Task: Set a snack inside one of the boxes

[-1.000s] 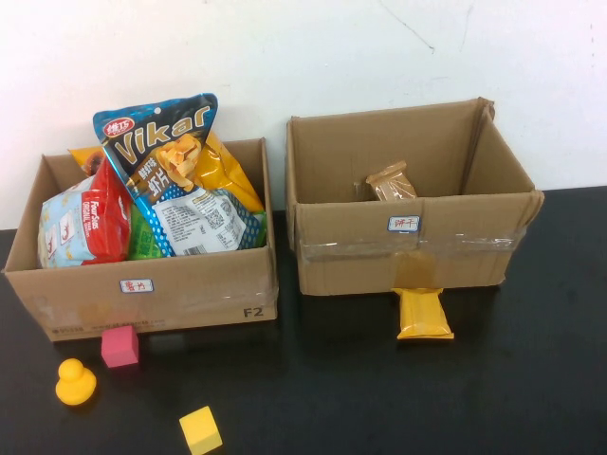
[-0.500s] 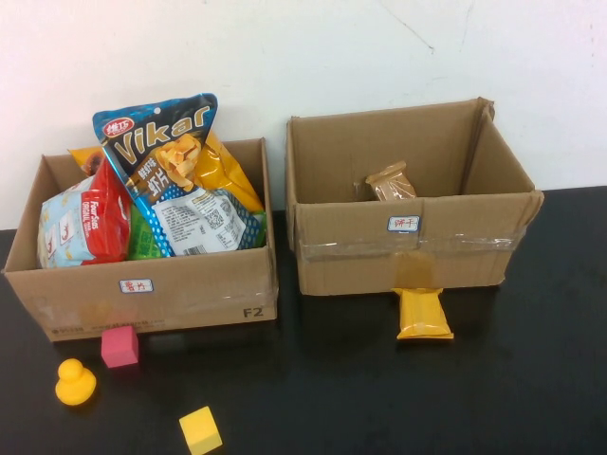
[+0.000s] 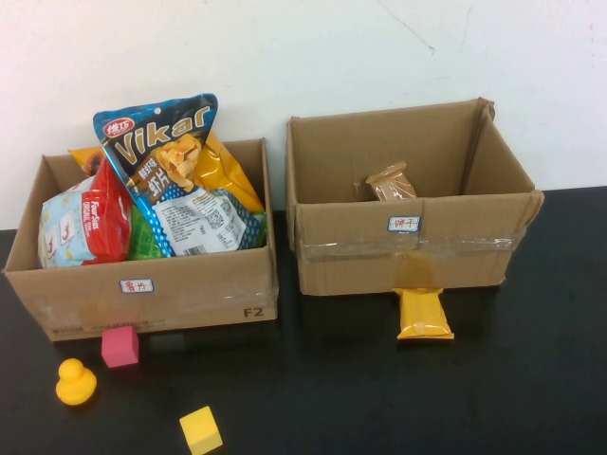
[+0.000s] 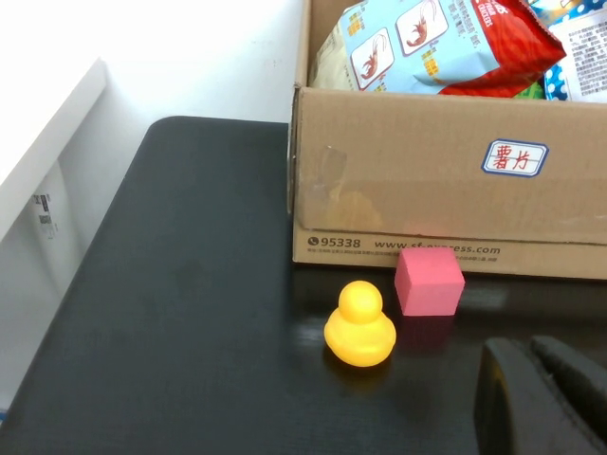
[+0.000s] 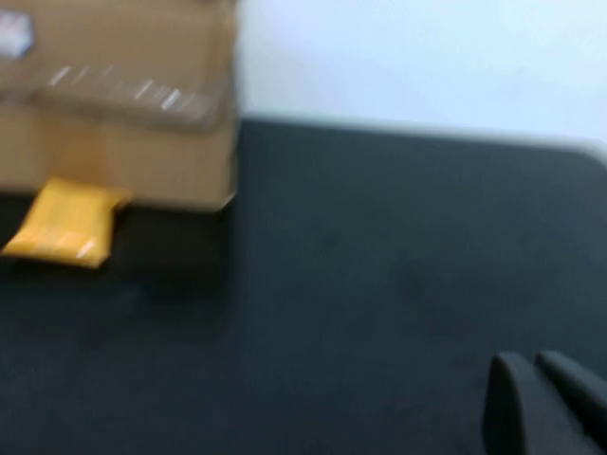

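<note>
A yellow-orange snack pack (image 3: 424, 314) lies flat on the black table against the front of the right cardboard box (image 3: 408, 261); it also shows in the right wrist view (image 5: 64, 233). That box holds a brown snack packet (image 3: 391, 181). The left box (image 3: 190, 289) is full of bags, with a blue Vikar bag (image 3: 175, 175) standing tallest. Neither arm shows in the high view. My left gripper (image 4: 529, 353) is shut and empty, high over the table near the duck. My right gripper (image 5: 529, 362) is shut and empty, to the right of the snack pack.
A yellow rubber duck (image 3: 75, 381), a pink cube (image 3: 120, 345) and a yellow cube (image 3: 201, 429) sit on the table in front of the left box. The duck (image 4: 360, 324) and pink cube (image 4: 429, 281) are close ahead of my left gripper. A white wall stands behind the boxes.
</note>
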{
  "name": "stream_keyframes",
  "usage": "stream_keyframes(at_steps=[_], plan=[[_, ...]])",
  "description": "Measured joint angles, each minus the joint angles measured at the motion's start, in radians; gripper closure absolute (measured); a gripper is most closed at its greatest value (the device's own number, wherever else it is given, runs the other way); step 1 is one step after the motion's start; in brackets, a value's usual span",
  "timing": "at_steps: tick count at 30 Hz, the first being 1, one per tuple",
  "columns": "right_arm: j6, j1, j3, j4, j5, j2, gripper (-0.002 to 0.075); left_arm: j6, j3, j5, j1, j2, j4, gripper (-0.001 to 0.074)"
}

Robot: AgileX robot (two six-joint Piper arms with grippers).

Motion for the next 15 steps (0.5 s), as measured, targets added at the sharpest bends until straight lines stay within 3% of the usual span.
stream_keyframes(at_steps=[4,9,15], plan=[[-0.174,-0.048,0.022,0.209,0.017,-0.04,0.0727,0.0,0.0,0.0,0.0,0.0,0.0,0.0736],[-0.357,-0.205,0.084,0.373,-0.072,-0.049,0.0727,0.0,0.0,0.0,0.0,0.0,0.0,0.0736],[-0.472,-0.304,0.101,0.449,-0.182,-0.049,0.0727,0.0,0.0,0.0,0.0,0.0,0.0,0.0736]])
